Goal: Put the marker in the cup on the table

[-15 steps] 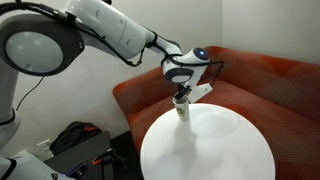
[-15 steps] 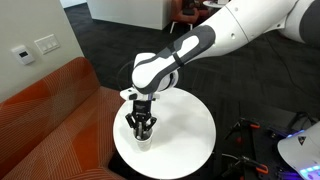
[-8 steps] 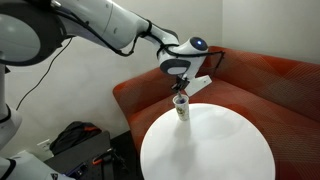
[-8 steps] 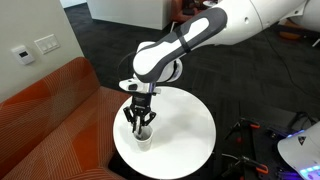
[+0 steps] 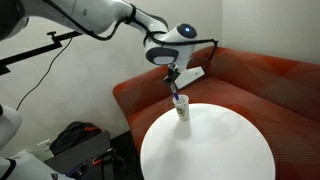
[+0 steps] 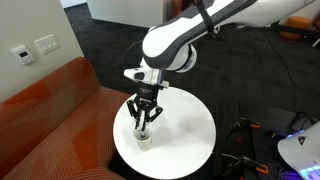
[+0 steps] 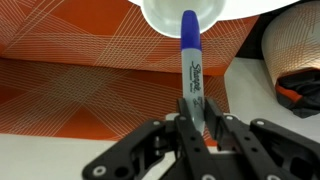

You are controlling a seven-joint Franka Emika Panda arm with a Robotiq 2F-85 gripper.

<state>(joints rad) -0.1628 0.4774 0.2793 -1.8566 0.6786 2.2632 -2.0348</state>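
Blue and slim, the marker (image 7: 190, 55) is hanging upright in the jaws, which are clenching its barrel from both sides in the wrist view. Black lettering is running along the barrel, and the far end is reaching the white mouth of the cup (image 7: 180, 12). How deep that end is sitting inside the cup cannot be told from the wrist view.

In both exterior views the jaws are pointing down at a slant, directly above the cup (image 5: 182, 109) (image 6: 146, 138) and close over its rim. The cup is standing upright on the round white desk (image 5: 225, 150) (image 6: 190, 125), near the edge that is facing the red-brown sofa (image 5: 265, 80) (image 6: 45, 125). The sofa's woven orange fabric (image 7: 80, 60) is filling most of the wrist view behind the marker.

The white arm (image 5: 100, 18) (image 6: 205, 30) is reaching in from above and bending down over that edge of the desk. In an exterior view a dark bag (image 5: 75, 140) is lying on the floor beside the sofa, well apart from the cup.
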